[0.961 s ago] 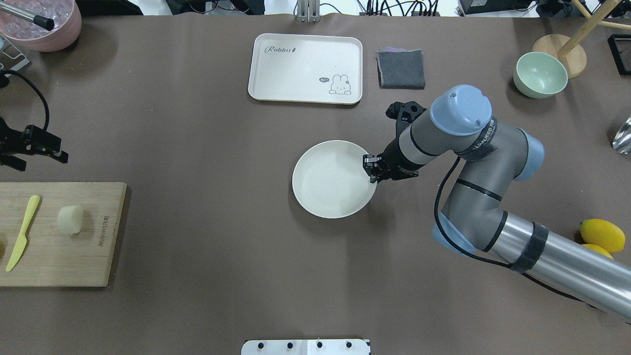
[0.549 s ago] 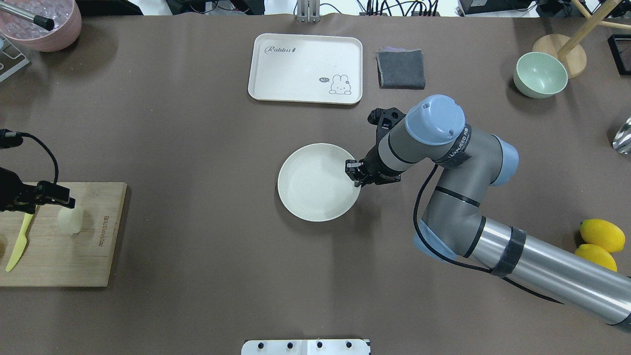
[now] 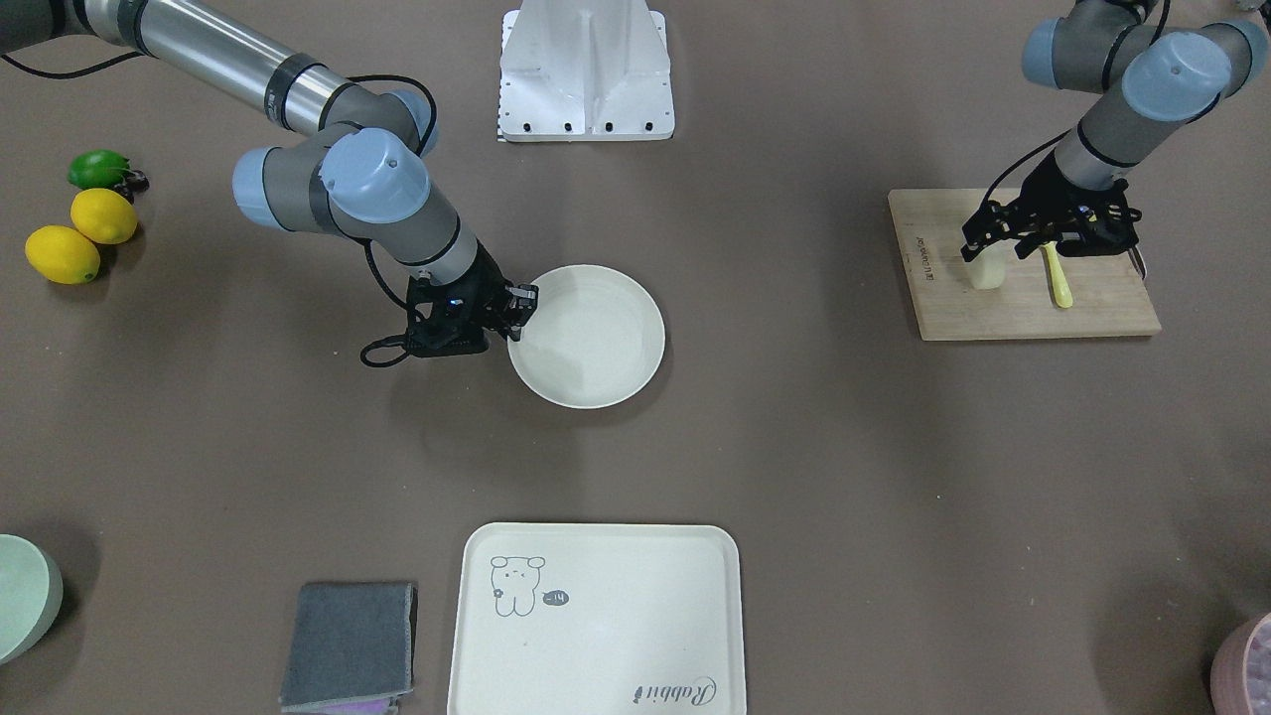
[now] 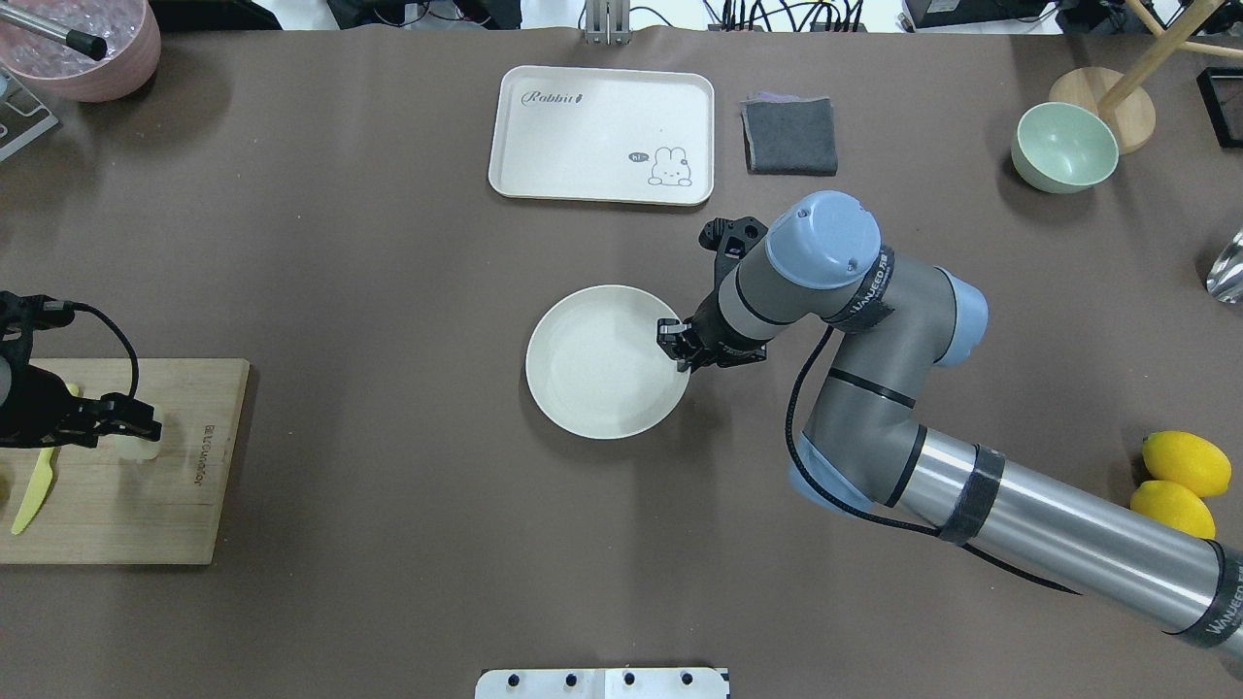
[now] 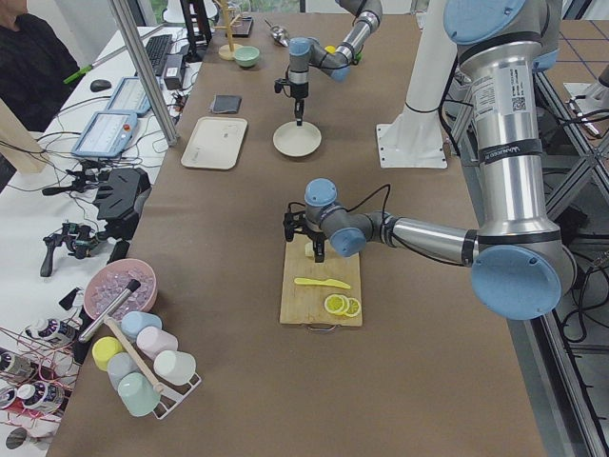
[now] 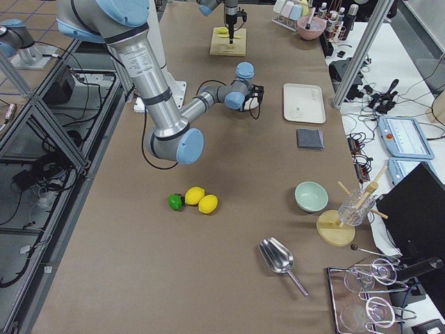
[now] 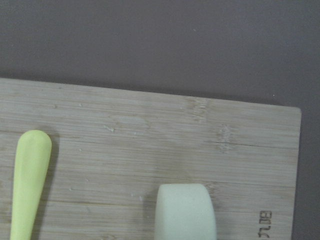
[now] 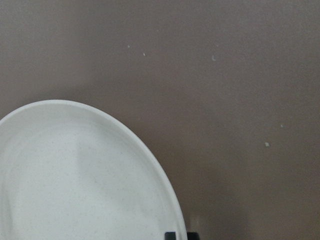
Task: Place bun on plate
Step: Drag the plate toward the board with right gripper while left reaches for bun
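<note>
The bun (image 3: 986, 270) is a small pale lump lying on the wooden cutting board (image 3: 1033, 310) at the table's left end. It also shows as the bun (image 7: 185, 212) at the bottom of the left wrist view. My left gripper (image 3: 996, 238) hovers open right over it, and in the overhead view the left gripper (image 4: 144, 419) covers most of the bun (image 4: 139, 449). The round cream plate (image 4: 558, 383) sits mid-table with nothing on it. My right gripper (image 4: 677, 348) is shut on its right rim, seen as the right gripper (image 3: 518, 302) at the plate (image 3: 635, 308).
A yellow-green knife (image 4: 35, 485) lies on the board beside the bun. At the far side are the rabbit tray (image 4: 602, 116), a grey cloth (image 4: 789, 136) and a green bowl (image 4: 1063, 148). Lemons (image 4: 1185, 464) lie at the right edge, a pink bowl (image 4: 92, 53) at the far left corner.
My right gripper has dragged the plate leftward across the table. My left gripper has come from beyond the board to over the bun.
</note>
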Available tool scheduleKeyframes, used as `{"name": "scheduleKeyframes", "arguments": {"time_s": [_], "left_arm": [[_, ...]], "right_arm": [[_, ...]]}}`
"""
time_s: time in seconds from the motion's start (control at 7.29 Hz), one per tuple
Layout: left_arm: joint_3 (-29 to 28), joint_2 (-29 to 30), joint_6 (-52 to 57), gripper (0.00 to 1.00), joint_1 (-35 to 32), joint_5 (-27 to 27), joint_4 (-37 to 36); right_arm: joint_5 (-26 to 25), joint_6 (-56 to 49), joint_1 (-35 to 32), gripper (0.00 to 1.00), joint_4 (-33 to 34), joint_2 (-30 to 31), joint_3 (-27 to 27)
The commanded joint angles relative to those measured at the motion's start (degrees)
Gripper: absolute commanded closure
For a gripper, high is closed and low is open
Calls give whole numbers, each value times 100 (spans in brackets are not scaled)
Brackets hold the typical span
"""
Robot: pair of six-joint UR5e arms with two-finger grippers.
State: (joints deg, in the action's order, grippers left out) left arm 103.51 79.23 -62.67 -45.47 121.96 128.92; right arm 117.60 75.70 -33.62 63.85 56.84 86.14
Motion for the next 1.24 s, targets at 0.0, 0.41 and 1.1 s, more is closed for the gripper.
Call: {"name": "scheduleKeyframes", "arguments": {"time_s": [0.0, 0.41, 1.1], "left_arm": [[-103, -4, 0, 43, 11, -5, 168], [-165, 4, -9, 66, 11, 4, 221], [71, 13, -35, 67, -50, 83, 538]], "right_arm": [[43, -29, -57, 0, -12, 12, 43], [174, -29, -223, 0, 14, 55, 157], [1517, -1167, -1477, 0, 31, 1195, 762]]}}
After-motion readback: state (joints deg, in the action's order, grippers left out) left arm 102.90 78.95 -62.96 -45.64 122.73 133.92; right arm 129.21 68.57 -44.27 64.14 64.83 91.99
